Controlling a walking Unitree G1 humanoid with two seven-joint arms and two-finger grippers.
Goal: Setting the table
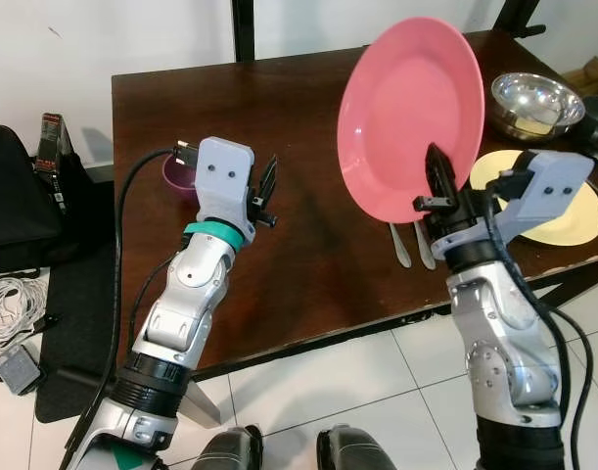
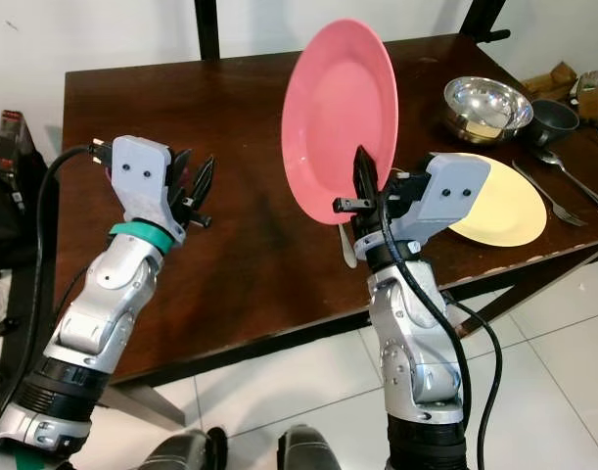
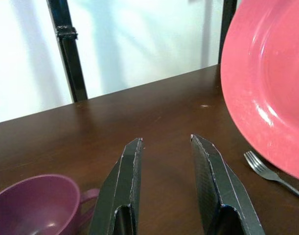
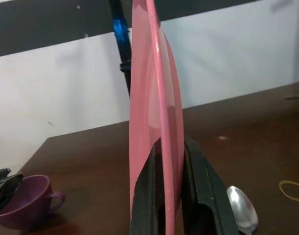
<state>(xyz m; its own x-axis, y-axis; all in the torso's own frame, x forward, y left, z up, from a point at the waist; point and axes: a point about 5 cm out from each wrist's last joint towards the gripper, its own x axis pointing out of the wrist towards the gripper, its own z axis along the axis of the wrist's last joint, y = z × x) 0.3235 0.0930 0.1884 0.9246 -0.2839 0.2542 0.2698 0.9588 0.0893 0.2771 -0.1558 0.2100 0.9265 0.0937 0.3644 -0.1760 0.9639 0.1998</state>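
Pink plate (image 1: pixel 411 103) held upright above the dark wooden table (image 1: pixel 299 264), clamped at its lower rim by right gripper (image 1: pixel 437 186). Judged light, rigid, glossy, likely slippery; rim pinch adequate. Left gripper (image 1: pixel 266 191) parted, empty, beside purple cup (image 3: pixel 34 205).

I see a black bag (image 1: pixel 20 196) at nine o'clock, white cables (image 1: pixel 13 304) on the tiled floor (image 1: pixel 308 392) below, white wall (image 1: pixel 103 34) at twelve
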